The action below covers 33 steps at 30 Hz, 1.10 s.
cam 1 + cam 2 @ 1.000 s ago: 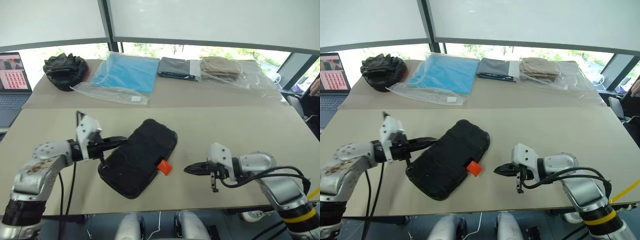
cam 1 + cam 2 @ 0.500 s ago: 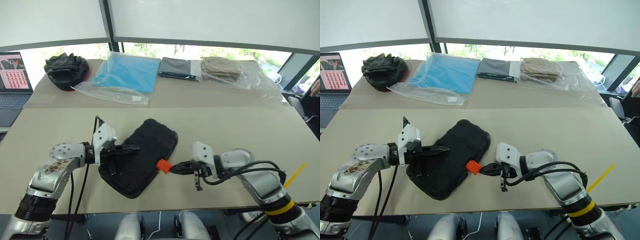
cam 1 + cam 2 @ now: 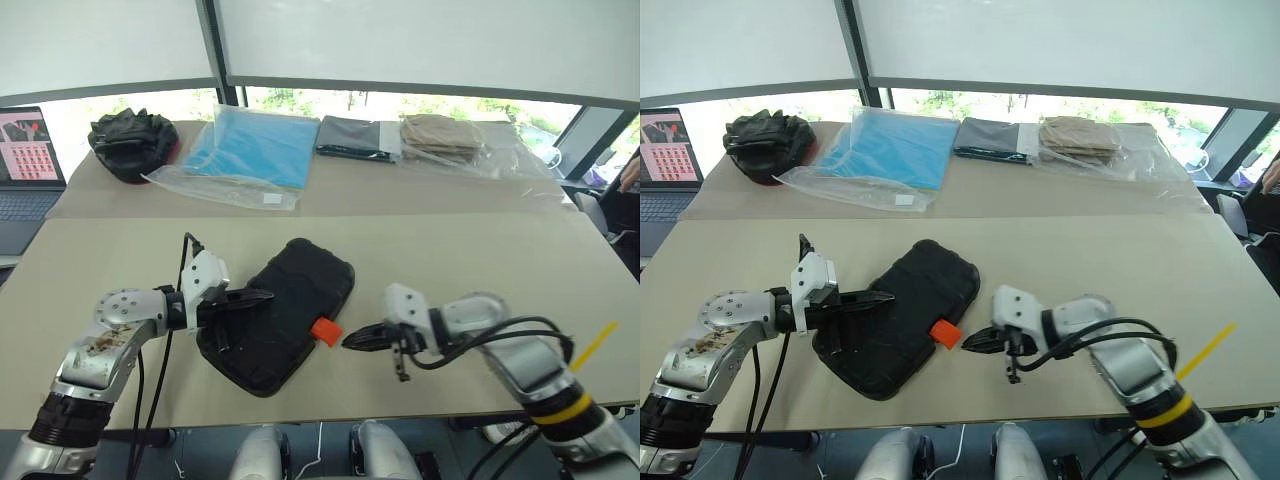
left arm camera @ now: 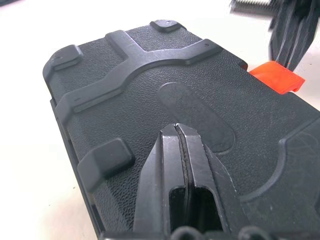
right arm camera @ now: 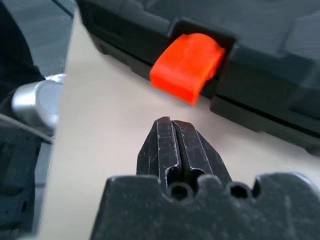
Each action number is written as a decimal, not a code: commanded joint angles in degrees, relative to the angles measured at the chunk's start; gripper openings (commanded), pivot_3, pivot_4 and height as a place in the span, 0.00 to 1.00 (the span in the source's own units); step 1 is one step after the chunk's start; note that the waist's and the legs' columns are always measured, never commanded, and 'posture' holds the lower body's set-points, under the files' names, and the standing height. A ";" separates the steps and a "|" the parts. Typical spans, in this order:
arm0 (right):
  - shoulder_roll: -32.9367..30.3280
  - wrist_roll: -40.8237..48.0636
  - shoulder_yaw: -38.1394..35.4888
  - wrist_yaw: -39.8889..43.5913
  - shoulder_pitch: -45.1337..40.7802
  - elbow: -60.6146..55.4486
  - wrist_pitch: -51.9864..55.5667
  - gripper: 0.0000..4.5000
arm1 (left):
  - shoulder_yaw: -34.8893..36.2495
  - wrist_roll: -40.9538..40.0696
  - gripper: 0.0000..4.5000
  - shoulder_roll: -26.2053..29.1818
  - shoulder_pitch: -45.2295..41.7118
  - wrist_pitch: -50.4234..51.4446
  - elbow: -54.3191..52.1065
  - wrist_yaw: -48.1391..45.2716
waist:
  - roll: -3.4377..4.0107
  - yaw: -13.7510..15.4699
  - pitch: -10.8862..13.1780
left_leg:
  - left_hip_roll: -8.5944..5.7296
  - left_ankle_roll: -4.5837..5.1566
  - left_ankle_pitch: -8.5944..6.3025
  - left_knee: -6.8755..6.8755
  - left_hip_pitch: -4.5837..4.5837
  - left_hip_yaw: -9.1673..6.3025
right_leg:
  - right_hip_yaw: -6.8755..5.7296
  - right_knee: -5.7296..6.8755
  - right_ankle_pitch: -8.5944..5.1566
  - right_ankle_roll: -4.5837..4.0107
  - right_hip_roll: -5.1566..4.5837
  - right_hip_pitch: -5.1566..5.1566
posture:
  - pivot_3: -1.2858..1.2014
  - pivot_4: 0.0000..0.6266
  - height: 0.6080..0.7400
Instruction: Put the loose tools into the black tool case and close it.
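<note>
Closed black hard-plastic tool case (image 3: 280,313) lying aslant on the near beige table (image 3: 480,260), a pinched-shut claw at each side.

Nearest, the right gripper (image 3: 348,341) has its two black fingers pressed together with nothing between them; its tip sits on the tabletop just beside the case's small orange latch (image 3: 324,331), which sticks out from the case's near right edge, and contact with it cannot be told. The left gripper (image 3: 262,296), likewise fully closed and empty, reaches over the textured lid from the case's left side, its tip above the lid's raised ribs. Farther back, on a second table, lie a lumpy black fabric bundle (image 3: 132,141), a blue folded sheet in clear plastic (image 3: 250,145), a dark grey packet (image 3: 357,136) and a tan bagged cloth (image 3: 443,136); an open laptop (image 3: 27,150) stands at far left.
</note>
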 commanded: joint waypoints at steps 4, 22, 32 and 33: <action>1.90 2.17 -0.48 -1.06 -2.06 -2.62 1.24 0.00 | -2.49 2.22 0.01 -0.04 0.69 2.05 2.00 -0.02 | 0.07 -0.07 -0.04 | 0.01 -0.01 0.01 0.00 0.03 -0.01 | 0.00 0.03 -0.03 -0.05 0.02 0.00 | 0.52 0.24 1.00; 10.98 -4.95 5.38 -3.36 -5.80 9.11 -6.42 0.00 | -1.42 2.20 0.01 0.17 1.28 3.66 1.19 1.26 | 0.10 -0.17 -0.06 | 0.00 -0.01 0.02 0.00 0.01 0.01 | 0.01 0.02 -0.04 -0.05 0.03 -0.02 | 0.52 0.24 1.00; 15.29 -5.59 4.65 -4.60 -6.57 10.17 -8.42 0.00 | -1.84 2.85 0.01 -0.13 1.50 2.74 2.49 0.88 | 0.10 -0.97 -0.06 | 0.07 -0.11 0.10 0.00 0.14 0.00 | 0.01 0.15 0.02 -0.14 0.10 -0.02 | 0.52 0.24 1.00; 15.15 -5.93 4.82 -4.44 -6.47 10.07 -8.42 0.00 | -1.87 2.91 0.01 -0.19 1.50 2.67 2.65 0.83 | 0.10 -1.04 -0.06 | 0.08 -0.12 0.11 -0.01 0.15 0.00 | 0.02 0.15 0.03 -0.17 0.11 -0.03 | 0.52 0.24 1.00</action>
